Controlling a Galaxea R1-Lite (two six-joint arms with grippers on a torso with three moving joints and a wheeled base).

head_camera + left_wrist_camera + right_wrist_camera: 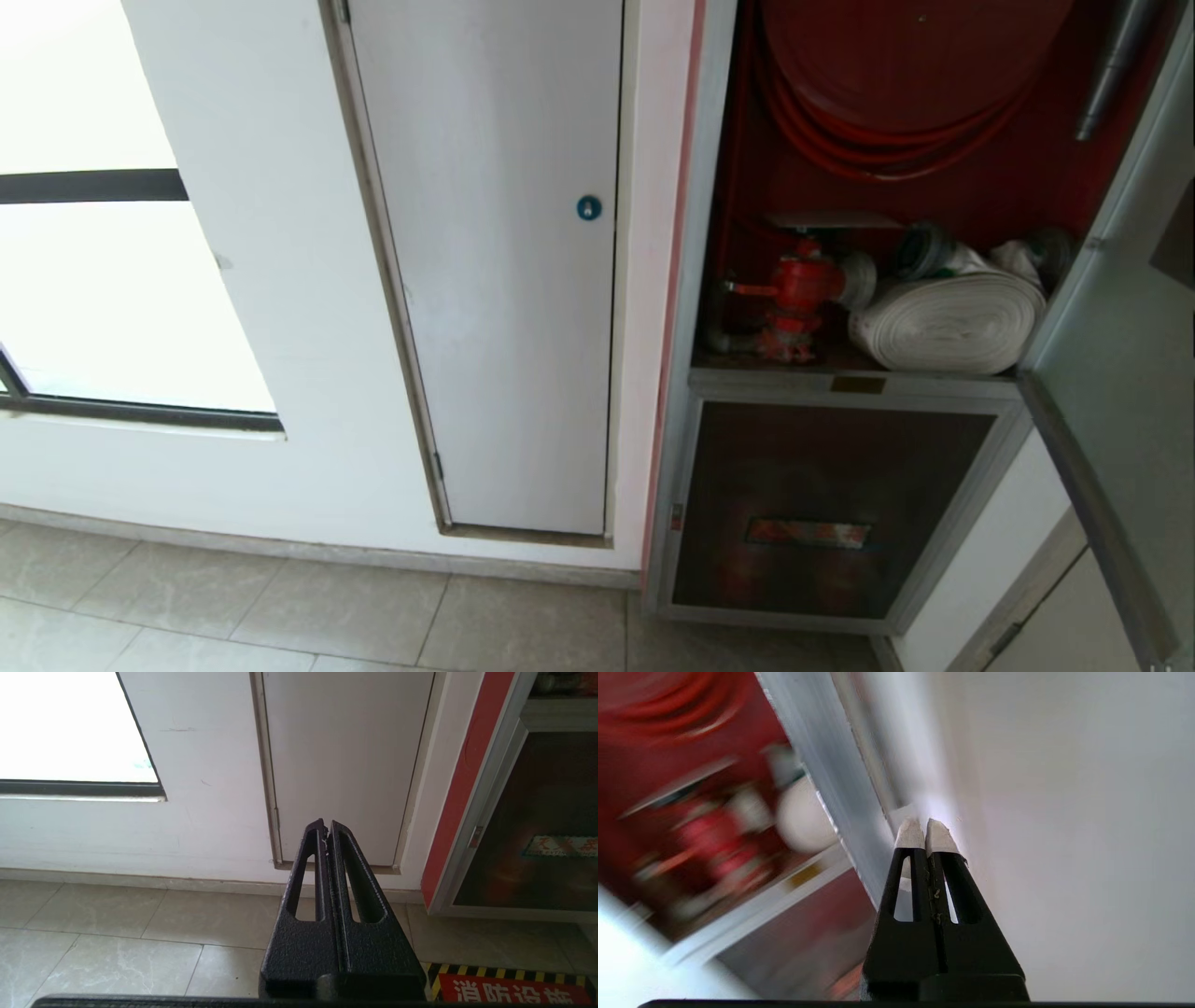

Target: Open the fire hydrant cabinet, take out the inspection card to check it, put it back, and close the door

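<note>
The fire hydrant cabinet stands open at about two o'clock from where the robot faces, its silver frame set into the white wall. Inside the red interior, the red hose reel fills the top at one o'clock. Below it the red valve sits at the left of the shelf, and the rolled white hose lies just beside it at its three o'clock. A thin pale sheet, seen edge-on, rests directly above the valve at its twelve o'clock; it may be the inspection card, though no print can be made out. The door is swung out toward the viewer along the right edge, at three o'clock. Under the shelf, the lower dark glass panel is closed, at five o'clock.

The right gripper is out of the head camera's sight; its own camera shows the white-tipped fingers pressed together with nothing between them, pointing at the gap between the door's silver edge and a pale surface beside it. That view is blurred, so contact cannot be judged.

The left gripper hangs low, also pressed together and empty, aimed at the foot of the white door with the blue lock, at nine o'clock from the cabinet, above the tiled floor.
</note>
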